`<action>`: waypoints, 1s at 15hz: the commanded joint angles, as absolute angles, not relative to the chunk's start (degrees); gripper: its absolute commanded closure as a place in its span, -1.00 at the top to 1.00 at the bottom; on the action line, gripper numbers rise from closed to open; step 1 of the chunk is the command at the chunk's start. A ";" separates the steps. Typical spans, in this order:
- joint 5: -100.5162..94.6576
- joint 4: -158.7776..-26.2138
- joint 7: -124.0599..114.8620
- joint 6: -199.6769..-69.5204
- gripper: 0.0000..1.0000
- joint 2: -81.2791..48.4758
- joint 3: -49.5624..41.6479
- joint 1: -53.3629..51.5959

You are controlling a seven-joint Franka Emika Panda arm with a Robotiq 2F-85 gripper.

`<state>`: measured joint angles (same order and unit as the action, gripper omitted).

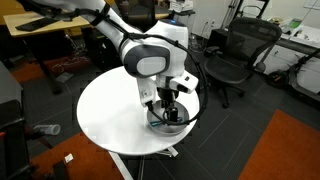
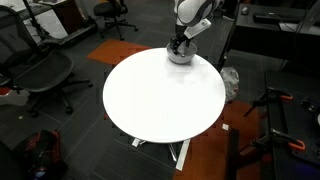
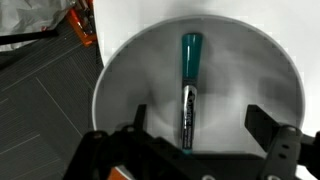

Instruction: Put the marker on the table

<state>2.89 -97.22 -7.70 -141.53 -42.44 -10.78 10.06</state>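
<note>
Jaws spread wide, hovering over a grey bowl (image 3: 125,75) at the edge of the round white worktop (image 2: 160,95); the marker (image 3: 188,85) lies loose inside the bowl, ungripped.

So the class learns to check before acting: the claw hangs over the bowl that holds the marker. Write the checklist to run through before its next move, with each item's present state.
1. Marker in view, lying in the bowl: ok.
2. Claw open and straddling the marker: ok.
3. Marker gripped: not ok, it is not yet held.
4. Claw low enough to close on it: cannot tell.
5. Bare table beside the bowl for setting it down: ok.
</note>
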 commanded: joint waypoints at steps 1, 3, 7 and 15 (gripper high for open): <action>3.78 -93.95 -10.46 -141.57 1.00 -44.94 -10.64 10.53; 3.72 -93.02 -11.42 -141.67 1.00 -45.87 -10.82 10.53; 3.78 -91.20 -12.58 -141.33 1.00 -47.59 -10.89 10.74; 3.53 -89.44 -13.37 -141.83 -0.33 -49.23 -11.36 10.69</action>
<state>2.89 -90.97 -11.78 -141.53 -48.39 -11.09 10.76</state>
